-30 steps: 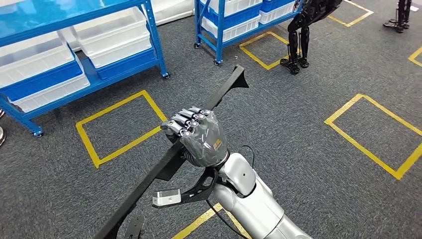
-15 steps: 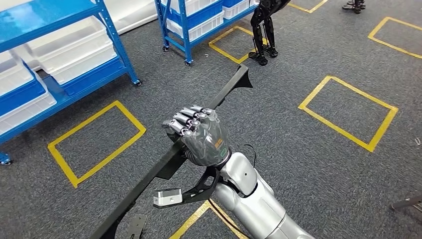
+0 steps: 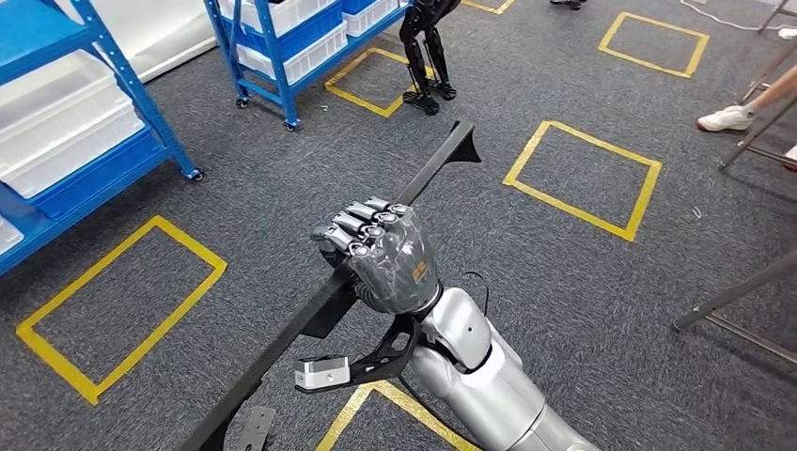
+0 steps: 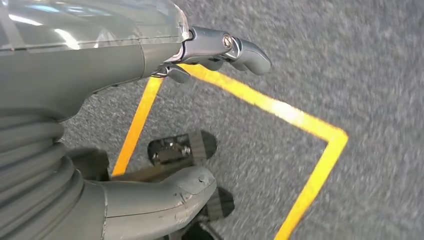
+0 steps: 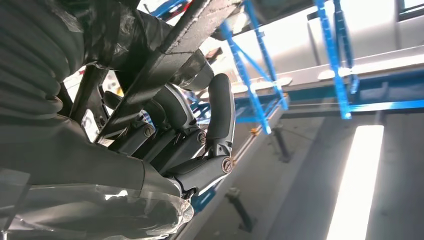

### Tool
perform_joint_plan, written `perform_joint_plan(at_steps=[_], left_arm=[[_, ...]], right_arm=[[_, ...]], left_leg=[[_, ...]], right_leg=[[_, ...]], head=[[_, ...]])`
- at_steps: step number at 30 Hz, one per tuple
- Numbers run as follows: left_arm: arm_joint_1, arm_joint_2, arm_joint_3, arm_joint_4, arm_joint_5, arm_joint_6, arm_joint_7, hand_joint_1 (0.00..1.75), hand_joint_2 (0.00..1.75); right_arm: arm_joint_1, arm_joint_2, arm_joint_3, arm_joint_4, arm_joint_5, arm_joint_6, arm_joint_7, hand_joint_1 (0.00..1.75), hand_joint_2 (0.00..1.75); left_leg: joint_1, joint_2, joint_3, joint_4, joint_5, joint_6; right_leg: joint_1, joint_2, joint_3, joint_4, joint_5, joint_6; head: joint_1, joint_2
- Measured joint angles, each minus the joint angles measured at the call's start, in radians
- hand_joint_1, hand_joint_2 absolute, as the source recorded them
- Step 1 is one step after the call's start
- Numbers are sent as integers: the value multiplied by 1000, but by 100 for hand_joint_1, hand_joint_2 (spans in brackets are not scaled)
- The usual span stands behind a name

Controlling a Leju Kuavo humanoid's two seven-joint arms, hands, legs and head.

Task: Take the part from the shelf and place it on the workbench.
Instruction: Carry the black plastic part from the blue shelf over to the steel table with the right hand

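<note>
Black long part gripped by right hand; left hand empty, fingers apart

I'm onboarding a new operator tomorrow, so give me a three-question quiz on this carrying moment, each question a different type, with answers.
1. True or false: the right hand grips the long black part.
2. Multiple choice: the floor under the left hand is A) white tile, B) grey carpet with yellow tape, C) bare wood.
3. Fill in: the shelf racks behind the part have frames coloured ____.

Key: 1 true; 2 B; 3 blue.
</note>
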Motion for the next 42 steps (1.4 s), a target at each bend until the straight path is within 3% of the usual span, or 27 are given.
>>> perform_joint_plan(at_steps=[2, 3, 4, 6, 8, 11, 12, 13, 15, 17, 19, 21, 23, 25, 26, 28, 29, 31, 33, 34, 36, 38, 40, 42], left_arm=[[0, 0, 0, 0, 2, 0, 0, 0, 175], [-1, 0, 0, 0, 3, 1, 0, 0, 175], [-1, 0, 0, 0, 5, 1, -1, 0, 175], [-1, 0, 0, 0, 7, 2, -1, 0, 175], [-2, -1, 0, 0, 7, 2, -2, 0, 175], [1, -1, 0, 0, 8, 3, -2, 0, 175], [3, -1, 1, 0, 8, 3, -2, 0, 175], [5, 0, 1, 0, 9, 3, -2, 0, 175], [6, 1, 2, 0, 11, 3, -4, 0, 175], [4, 1, 4, 0, 13, 4, -5, 0, 175], [2, 1, 8, 0, 13, 5, -7, 0, 175], [1, 1, 9, 0, 13, 6, -8, 0, 175], [0, 0, 10, 0, 13, 6, -9, 0, 175], [0, -1, 12, 0, 12, 6, -12, 0, 175], [1, -1, 13, 0, 11, 7, -13, 0, 175], [4, 0, 14, 0, 10, 10, -14, 0, 175], [4, 0, 15, 0, 10, 11, -15, 0, 175], [3, -1, 15, 0, 11, 12, -19, 0, 175], [2, -1, 16, 0, 11, 14, -23, 0, 175], [2, -1, 17, 0, 11, 16, -23, 0, 175], [1, -1, 18, 0, 12, 17, -24, 0, 175], [0, -2, 18, 0, 12, 18, -25, 0, 175], [1, -2, 19, 0, 10, 21, -25, 0, 175], [4, -2, 20, 0, 8, 28, -23, 0, 175]], right_arm=[[-1, -2, 0, -7, 1, 0, 0, 175, 175], [-1, -3, 0, -11, 2, 0, 0, 175, 175], [-1, -4, -1, -14, 3, 0, 0, 175, 175], [0, -6, -2, -20, 3, 0, 0, 175, 175], [-1, -8, -3, -25, 3, 0, 0, 175, 175], [-1, -8, -3, -28, 5, 0, 0, 175, 175], [-1, -8, -3, -28, 8, 0, 0, 175, 175], [0, -9, -3, -28, 11, 0, 0, 175, 175], [1, -9, -4, -29, 17, 0, -1, 175, 175], [0, -10, -5, -33, 21, 0, -2, 175, 175], [-1, -10, -7, -39, 21, 0, -2, 175, 175], [-1, -11, -11, -43, 22, 0, -2, 175, 175], [0, -14, -16, -48, 24, 0, -2, 175, 175], [0, -16, -20, -53, 30, 0, -1, 175, 175], [1, -18, -22, -55, 34, 0, 0, 175, 175], [5, -23, -24, -56, 38, 0, 0, 175, 175], [6, -26, -25, -56, 39, 0, 1, 175, 175], [7, -30, -27, -58, 41, 0, 2, 175, 175], [7, -32, -29, -61, 43, 0, 3, 175, 175], [7, -33, -31, -63, 44, 0, 4, 175, 175], [8, -36, -35, -65, 46, 0, 5, 175, 175], [8, -37, -37, -68, 48, 0, 7, 175, 175], [7, -38, -38, -70, 53, 0, 8, 175, 175], [7, -38, -38, -70, 58, 0, 10, 175, 175]], left_leg=[[-3, 19, -1, 10, -9, -12], [-5, 26, -1, 15, -14, -18], [-7, 33, 0, 18, -18, -25], [-6, 48, 4, 17, -22, -36], [-1, 28, -1, 40, -45, -46], [2, -34, -73, 204, -132, -48], [2, -43, -100, 256, -147, -48], [2, -49, -115, 281, -144, -46], [2, -61, -94, 221, -86, -39], [3, -102, -47, 103, -26, -30], [2, -134, -21, 42, -14, -24], [1, -123, -14, 27, -14, -19], [3, -98, -7, 11, -4, -7], [2, -71, -3, 0, 2, 3], [0, -57, -4, 0, 2, 5], [-2, -29, -5, 1, 0, 6], [-2, -16, -5, 2, -2, 4], [-2, 7, -3, 8, -9, -2], [-7, 24, -3, 19, -20, -15], [-10, 32, -2, 22, -24, -21], [-10, 48, 2, 24, -30, -31], [-4, 25, -2, 45, -51, -41], [1, -26, -41, 139, -107, -46], [2, -48, -106, 270, -160, -46]], right_leg=[[3, -39, 70, -127, 41, -5], [6, -50, 90, -163, 48, -12], [11, -53, 95, -176, 46, -19], [15, -32, 94, -176, 48, -33], [12, -12, 97, -182, 52, -45], [12, 20, 99, -186, 56, -57], [14, 33, 99, -185, 56, -59], [16, 47, 99, -184, 56, -60], [18, 75, 100, -181, 56, -60], [18, 100, 98, -177, 56, -58], [15, 122, 88, -175, 60, -49], [11, 143, 81, -178, 68, -35], [15, 116, 70, -160, 54, -25], [18, 53, 26, -68, -2, -20], [17, 33, -4, -4, -33, -17], [11, 18, -42, 78, -57, -11], [7, 13, -35, 67, -42, -8], [3, -17, 29, -48, 14, -5], [8, -55, 84, -150, 43, -13], [12, -62, 92, -168, 42, -19], [15, -42, 91, -169, 41, -34], [14, -20, 93, -173, 44, -46], [11, 1, 96, -177, 46, -56], [14, 26, 97, -176, 46, -61]], head=[[0, 0], [0, 0], [-1, 0], [0, 0], [-1, 0], [-1, 0], [-1, 0], [-1, 0], [-1, 0], [0, 0], [-1, 0], [-1, 0], [0, 0], [2, 0], [3, 0], [3, 0], [3, 0], [3, 0], [2, 0], [2, 0], [2, 0], [2, 0], [2, 0], [2, 0]])
